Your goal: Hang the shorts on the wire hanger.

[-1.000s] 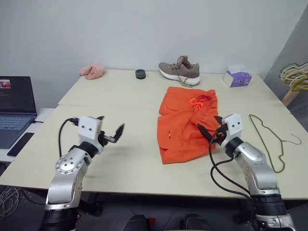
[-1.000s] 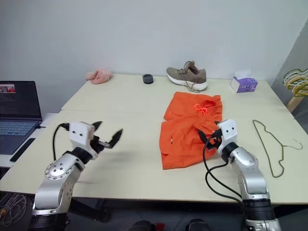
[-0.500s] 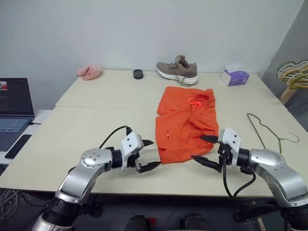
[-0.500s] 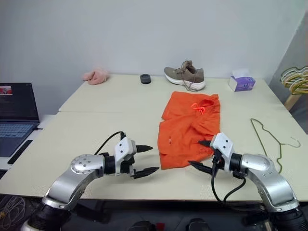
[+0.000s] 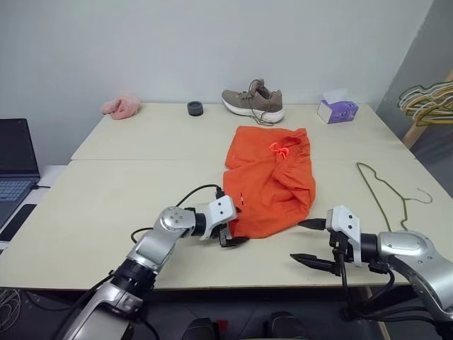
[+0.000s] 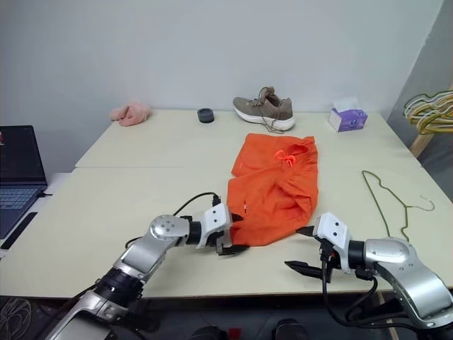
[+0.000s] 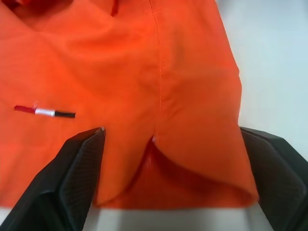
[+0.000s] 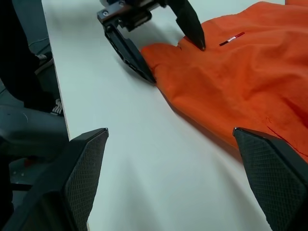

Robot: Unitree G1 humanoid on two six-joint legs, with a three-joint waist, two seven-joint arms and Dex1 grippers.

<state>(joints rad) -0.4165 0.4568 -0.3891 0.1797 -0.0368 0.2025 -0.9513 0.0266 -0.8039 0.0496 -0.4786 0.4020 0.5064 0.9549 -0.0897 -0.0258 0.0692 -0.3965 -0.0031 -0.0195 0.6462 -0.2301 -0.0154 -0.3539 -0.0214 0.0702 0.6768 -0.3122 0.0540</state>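
Closing on the near hem looks like the step in hand: the left end effector (image 5: pixel 230 230) stands spread and unclenched, grasping nothing, its fingers straddling the nearest corner of the shorts (image 5: pixel 272 180). To do it well, I judge it should slide a little deeper so one finger goes under the cloth and one over, then pinch through both layers, since a shallow bite on the hem would likely slip once lifted. The right end effector (image 5: pixel 309 243) hangs just off the shorts' near edge at about 5 o'clock of them, also spread wide and empty, over bare table (image 5: pixel 106 205).

Farther out, the wire hanger (image 5: pixel 388 198) lies flat at 3 o'clock of the shorts, apart from them, so the garment must travel sideways once raised. At 12 o'clock sit a shoe (image 5: pixel 253 103) and a tissue box (image 5: pixel 337 110).

From the left wrist, the hem's split and the small red, white and black tag (image 7: pixel 44 111) are plain, with cloth between the fingers (image 7: pixel 77 183); whether either finger touches the fabric is hard to tell. From the right wrist, the left end effector's fingers appear side-on at the corner.
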